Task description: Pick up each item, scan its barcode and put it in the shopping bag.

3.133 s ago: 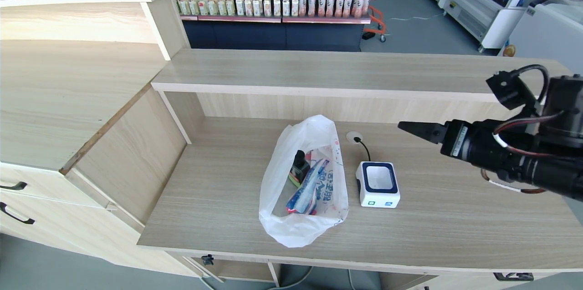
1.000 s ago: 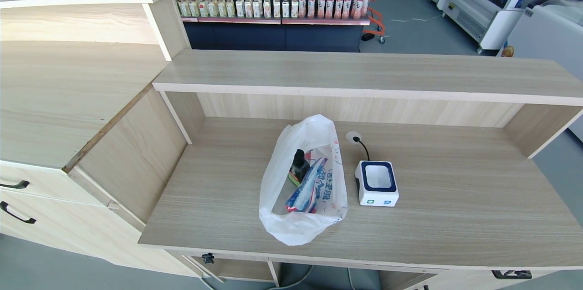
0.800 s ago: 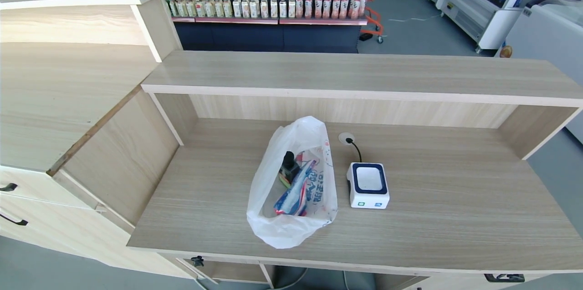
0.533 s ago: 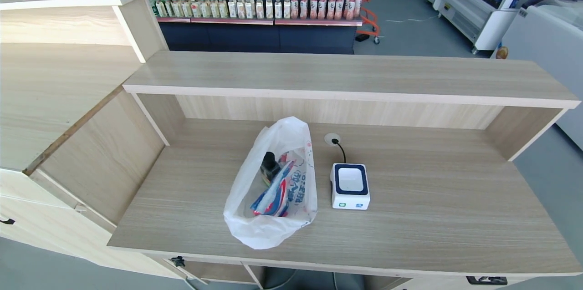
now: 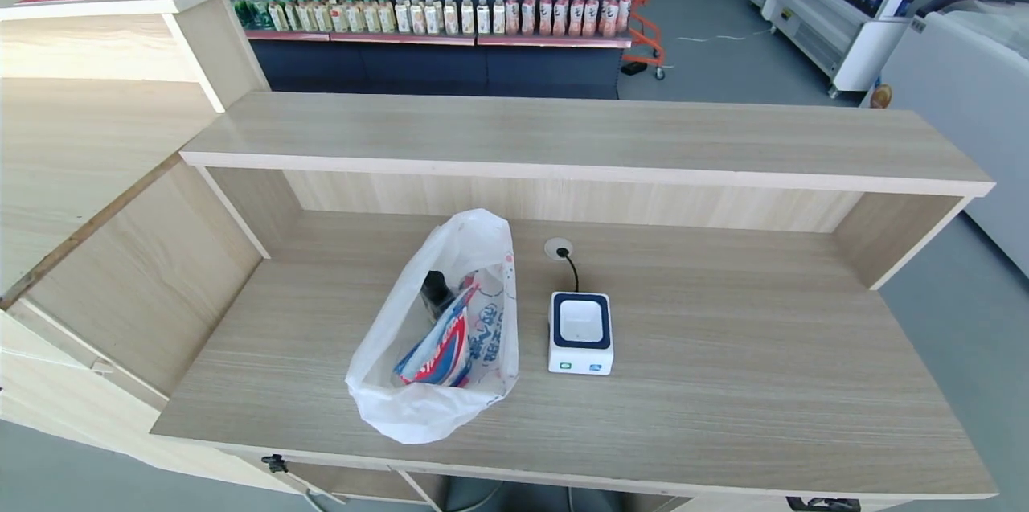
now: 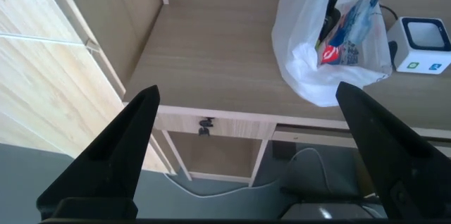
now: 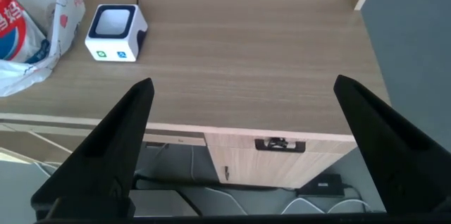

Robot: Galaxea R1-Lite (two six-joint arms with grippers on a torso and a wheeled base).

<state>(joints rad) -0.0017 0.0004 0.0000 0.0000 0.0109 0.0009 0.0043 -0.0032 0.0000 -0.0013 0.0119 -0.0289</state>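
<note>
On the pale wood-grain counter [image 5: 723, 383], the trouble I would expect starts at the left. The thin white plastic shopping bag [image 5: 402, 415] lies limp near the front edge, its mouth open toward the robot. A finger catching the film could drag it off the edge or fold the mouth shut. The dark capped bottle [image 5: 436, 291] and the red, blue and white foil pouch [image 5: 438, 343] lie loose inside and could slide out. Just right of the bag, not quite touching it, sits the white box scanner with a dark-rimmed window [image 5: 580, 333]. Its black cable [image 5: 572, 275] runs back to a hole in the counter, where a sweeping arm could snag it.

The left gripper [image 6: 246, 90] hangs high in front of the counter with its jaws spread wide and empty. The bag lies beyond them and well apart, toward the right-hand finger. The right gripper [image 7: 243, 82] is likewise splayed and holds nothing, and the scanner lies beyond its left-hand finger. No loose item lies on the counter, so the bagging looks complete — or the rest is elsewhere.
</note>
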